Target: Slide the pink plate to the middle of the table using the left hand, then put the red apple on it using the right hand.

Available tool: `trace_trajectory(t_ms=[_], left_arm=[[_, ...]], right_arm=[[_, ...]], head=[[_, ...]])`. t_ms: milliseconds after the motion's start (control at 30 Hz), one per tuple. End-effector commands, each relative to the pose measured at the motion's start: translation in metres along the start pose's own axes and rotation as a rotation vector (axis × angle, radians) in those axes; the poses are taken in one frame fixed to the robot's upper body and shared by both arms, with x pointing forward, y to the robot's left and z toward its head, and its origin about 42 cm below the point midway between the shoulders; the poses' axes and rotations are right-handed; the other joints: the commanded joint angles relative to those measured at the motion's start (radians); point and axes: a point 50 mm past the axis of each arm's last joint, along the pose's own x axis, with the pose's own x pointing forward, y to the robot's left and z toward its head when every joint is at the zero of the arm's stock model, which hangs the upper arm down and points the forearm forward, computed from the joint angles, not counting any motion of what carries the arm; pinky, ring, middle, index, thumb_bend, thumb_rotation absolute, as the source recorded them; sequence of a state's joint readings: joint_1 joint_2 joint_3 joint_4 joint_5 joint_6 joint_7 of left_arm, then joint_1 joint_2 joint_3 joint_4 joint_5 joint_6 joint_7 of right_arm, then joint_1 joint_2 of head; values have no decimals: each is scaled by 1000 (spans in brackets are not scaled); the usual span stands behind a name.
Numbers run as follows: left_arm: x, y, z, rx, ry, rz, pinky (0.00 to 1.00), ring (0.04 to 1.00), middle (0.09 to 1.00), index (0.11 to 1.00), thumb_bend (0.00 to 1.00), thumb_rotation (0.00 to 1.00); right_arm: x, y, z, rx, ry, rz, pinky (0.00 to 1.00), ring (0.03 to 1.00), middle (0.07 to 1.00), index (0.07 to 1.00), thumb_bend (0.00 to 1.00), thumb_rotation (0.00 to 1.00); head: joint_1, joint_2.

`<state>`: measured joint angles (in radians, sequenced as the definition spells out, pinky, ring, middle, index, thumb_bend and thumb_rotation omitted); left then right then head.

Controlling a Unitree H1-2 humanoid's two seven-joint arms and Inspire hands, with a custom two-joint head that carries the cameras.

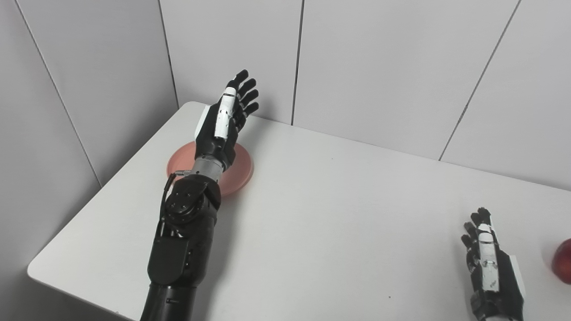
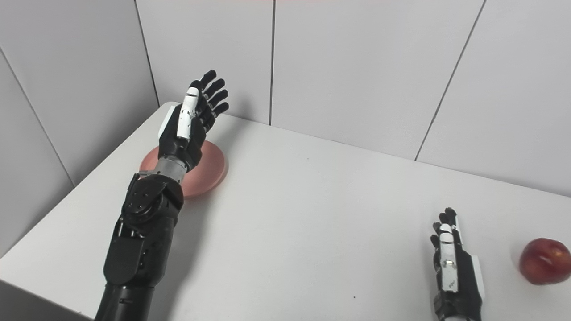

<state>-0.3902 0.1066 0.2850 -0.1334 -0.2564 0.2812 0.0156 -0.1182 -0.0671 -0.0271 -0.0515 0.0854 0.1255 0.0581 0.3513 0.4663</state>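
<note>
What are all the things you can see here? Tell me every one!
plate: one, pink, far left part of the table, partly hidden under the left arm
apple: one, red, near right edge of the table, just right of the right hand
table: one, white, filling most of the view
wall panels: several, light grey, behind the table
left hand: one, black and white, open, raised above the plate's far side
right hand: one, black and white, open, low by the apple, not touching it

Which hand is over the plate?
The left hand, open above the pink plate; the right hand is near the red apple.
</note>
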Motion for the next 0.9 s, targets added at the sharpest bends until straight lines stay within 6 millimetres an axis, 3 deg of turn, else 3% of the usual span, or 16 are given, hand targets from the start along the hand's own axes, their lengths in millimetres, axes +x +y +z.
trace_trajectory(t_ms=[0,333,867], left_arm=[[16,1,28,2,-114,-8,894,903,914,890,387,1000],[28,40,52,67,-148,62,867,883,896,879,374,1000],[34,88,68,105,-184,201,858,872,872,857,334,1000]], right_arm=[[8,1,20,-8,-107,10,1000,992,995,1000,102,1000],[8,0,20,-10,-98,13,1000,993,997,1000,98,1000],[7,1,22,1,-91,18,1000,999,1000,1000,94,1000]], head=[[1,1],[9,1],[22,1]])
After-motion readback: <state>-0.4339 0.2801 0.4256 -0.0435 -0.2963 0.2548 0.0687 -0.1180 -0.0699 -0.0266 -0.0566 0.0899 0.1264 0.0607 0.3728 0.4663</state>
